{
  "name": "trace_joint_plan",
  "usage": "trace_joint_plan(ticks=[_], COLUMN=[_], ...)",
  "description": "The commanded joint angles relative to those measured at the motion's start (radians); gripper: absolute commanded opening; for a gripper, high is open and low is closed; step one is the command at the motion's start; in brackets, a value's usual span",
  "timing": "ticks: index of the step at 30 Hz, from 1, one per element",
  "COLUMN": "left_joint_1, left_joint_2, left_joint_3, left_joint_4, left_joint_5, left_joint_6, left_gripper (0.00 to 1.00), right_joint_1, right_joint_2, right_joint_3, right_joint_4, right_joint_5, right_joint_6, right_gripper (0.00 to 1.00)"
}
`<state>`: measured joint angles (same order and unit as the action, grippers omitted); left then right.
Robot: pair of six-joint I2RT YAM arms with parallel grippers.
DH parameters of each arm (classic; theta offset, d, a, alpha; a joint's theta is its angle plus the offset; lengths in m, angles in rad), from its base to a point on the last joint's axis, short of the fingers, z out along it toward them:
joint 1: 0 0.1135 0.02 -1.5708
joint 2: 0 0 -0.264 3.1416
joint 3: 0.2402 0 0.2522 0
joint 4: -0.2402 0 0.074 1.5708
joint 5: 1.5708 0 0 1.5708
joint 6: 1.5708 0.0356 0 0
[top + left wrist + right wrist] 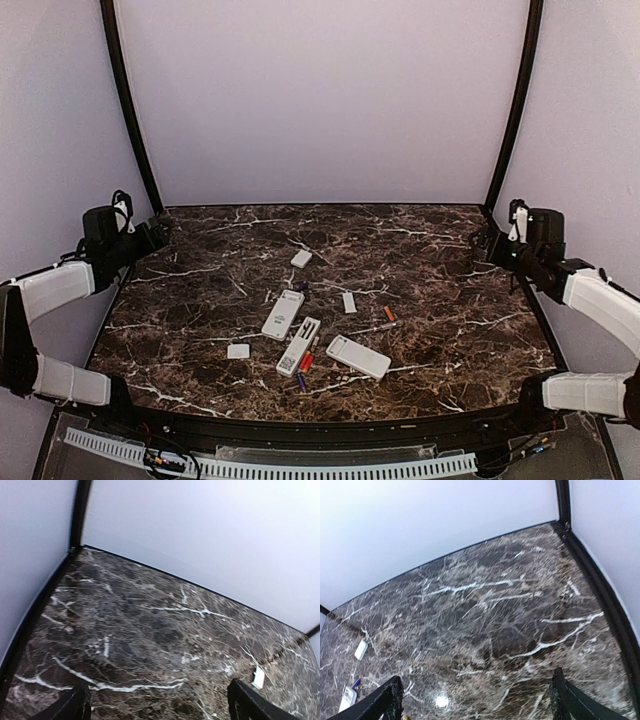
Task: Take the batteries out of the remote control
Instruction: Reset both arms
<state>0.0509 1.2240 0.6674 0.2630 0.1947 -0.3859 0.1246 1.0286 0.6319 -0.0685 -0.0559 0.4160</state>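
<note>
Surveying from the top camera, the left jaws and right jaws hang at opposite far corners of the desk [200, 300], and from here I cannot tell how they are set. The open remote [299, 346] lies well apart from both, about midway between them and nearer the bases. An orange-red battery [307, 362] and a blue battery [301, 381] sit at its near end, and I cannot tell whether they are seated or loose. Another orange battery [389, 313] lies on the right jaws' side. The long reach to this tight cluster leaves room to knock a neighbouring remote.

In the left wrist view, the left jaws are spread wide and empty, with bare desk between them. A white cover [258, 677] lies just beyond the right-hand fingertip, and it could be picked up in place of a cell.

In the right wrist view, the right jaws are likewise released and empty. Off past the left-hand fingertip lie the white cover [361, 650] and a farther remote [347, 698] with a blue-purple cell [356, 683] at its end. On this smooth top a nudged cell would likely roll, and an unbraced remote would slide.
</note>
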Motion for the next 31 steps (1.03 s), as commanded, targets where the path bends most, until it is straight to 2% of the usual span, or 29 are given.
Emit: trace_joint_plan(ticks=[1,6,10,13,18,20,31], left_joint_1=[0.05,0.051,0.05,0.051,0.049,0.046,0.043], left_joint_2=[-0.093,-0.107,-0.054,0.016,0.081,0.08,0.065], left_joint_3=[-0.139,-0.293,-0.315,-0.301,-0.309,-0.311,-0.324], left_joint_4=[0.131,0.337,0.442,0.494,0.609,0.603,0.611], left_joint_5=[-0.116,-0.175,-0.161,-0.129,-0.08,-0.084,-0.098], left_joint_6=[0.088,0.184,0.252,0.27,0.275,0.27,0.267], left_gripper=[0.97,0.99,0.99,0.99,0.99,0.99,0.99], right_joint_1=[-0.143,-0.182,-0.182,-0.183,-0.182,-0.182,-0.181], right_joint_2=[-0.066,-0.105,-0.051,0.022,0.158,0.162,0.151], right_joint_3=[-0.037,-0.208,-0.342,-0.397,-0.358,-0.338,-0.353], right_joint_4=[0.115,0.427,0.746,0.913,0.979,0.931,0.947], right_joint_5=[-0.062,0.06,0.156,0.169,0.124,0.133,0.134], right_joint_6=[-0.131,-0.165,-0.253,-0.296,-0.312,-0.305,-0.307], right_gripper=[0.99,0.99,0.99,0.99,0.98,0.98,0.99])
